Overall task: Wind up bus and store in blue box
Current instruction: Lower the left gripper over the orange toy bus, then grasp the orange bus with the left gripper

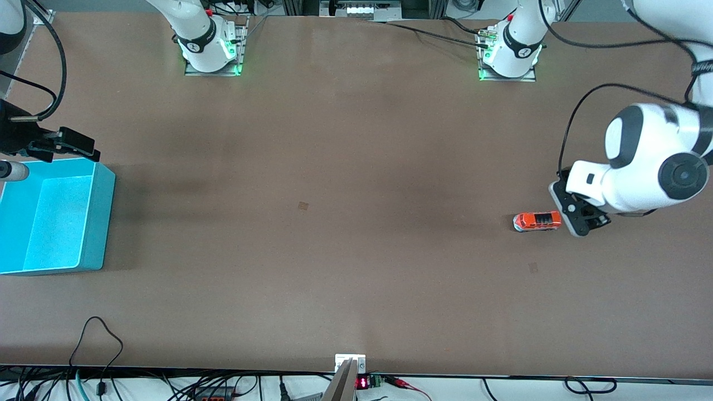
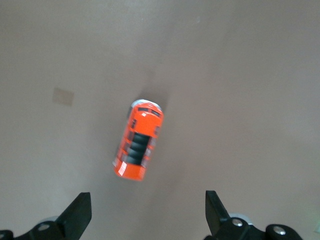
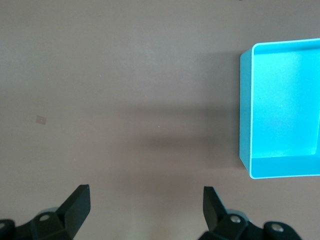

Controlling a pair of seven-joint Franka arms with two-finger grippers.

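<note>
Two arms are seen from the front: the bus lies on the tabletop beside the left end effector; the blue box sits under the waiting right end effector. Left wrist: fingers apart, presumably for grasping. Right wrist: fingers spread, empty.

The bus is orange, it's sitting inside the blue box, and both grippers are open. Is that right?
Not quite. The bus is not inside the blue box: the front view shows it on the bare table at the left arm's end, beside the left gripper. The box sits empty at the right arm's end, by the right gripper. The bus is orange, and both grippers are open.
</note>
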